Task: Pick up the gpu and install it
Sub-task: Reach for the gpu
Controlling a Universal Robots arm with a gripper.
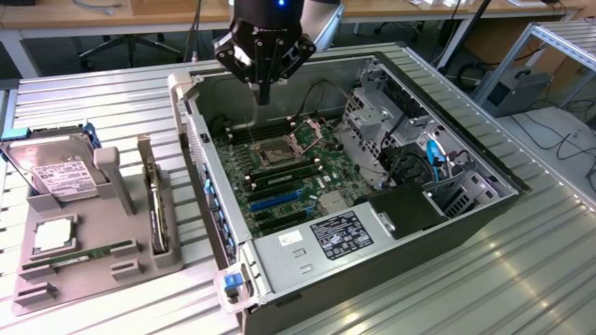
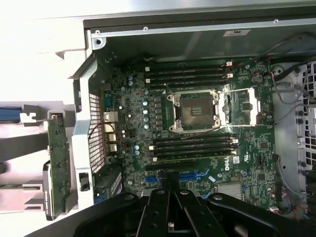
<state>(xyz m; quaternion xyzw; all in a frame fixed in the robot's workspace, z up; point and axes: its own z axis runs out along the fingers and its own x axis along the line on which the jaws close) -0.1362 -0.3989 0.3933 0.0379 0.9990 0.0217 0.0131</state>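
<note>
Standing on its long edge in a slot of a grey holder (image 1: 56, 283), the gpu (image 1: 160, 209) sat near the camera on the exterior view's left, on a ribbed metal worktop (image 1: 447, 279). Beside it in the same holder lay a narrow memory stick (image 1: 79, 257) and, further back, a hard drive (image 1: 61, 178). Just right of the holder lay an open computer case (image 1: 198, 150), its green motherboard (image 1: 298, 178) exposed, with blue expansion slots (image 1: 273, 202) nearer and the processor socket (image 1: 279, 148) beyond. Above the far end of the board hung the arm's black jaws, clenched together with nothing between them, well apart from the gpu. The card looked light and stiff but fragile. Its upper edge, free above the slot, seemed the safest place to pinch it, clear of the parts on its faces. Office desks (image 1: 112, 17) stood behind.
</note>
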